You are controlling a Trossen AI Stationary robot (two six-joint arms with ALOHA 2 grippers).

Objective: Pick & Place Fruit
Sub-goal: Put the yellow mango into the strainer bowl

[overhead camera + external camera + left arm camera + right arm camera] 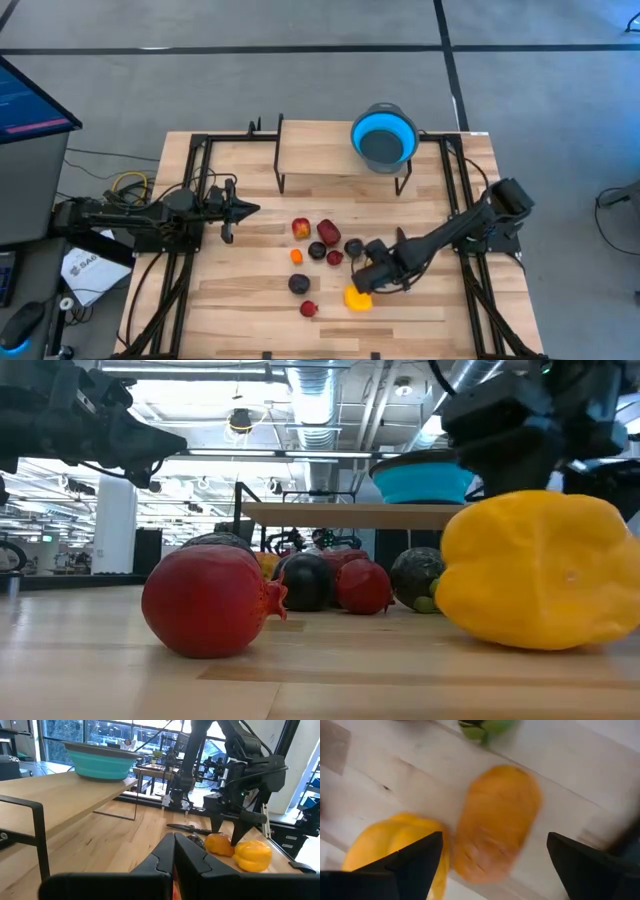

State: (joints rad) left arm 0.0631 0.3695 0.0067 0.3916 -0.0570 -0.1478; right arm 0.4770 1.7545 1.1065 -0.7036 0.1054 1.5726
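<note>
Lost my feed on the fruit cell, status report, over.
Right gripper open, jaws astride orange fruit, nothing held. Yellow pepper lies right beside it. Left gripper shut, idle at table's left. Blue bowl on shelf.

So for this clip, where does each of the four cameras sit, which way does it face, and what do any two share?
High: overhead, straight down on the table; both arms show.
Low: tabletop height, level past the yellow fruit; arms enter from above.
Left wrist: past the shut left gripper toward the blue bowl and the right arm.
Right wrist: down between the open right gripper onto the orange fruit.
Shared: the yellow fruit is in all four.
</note>
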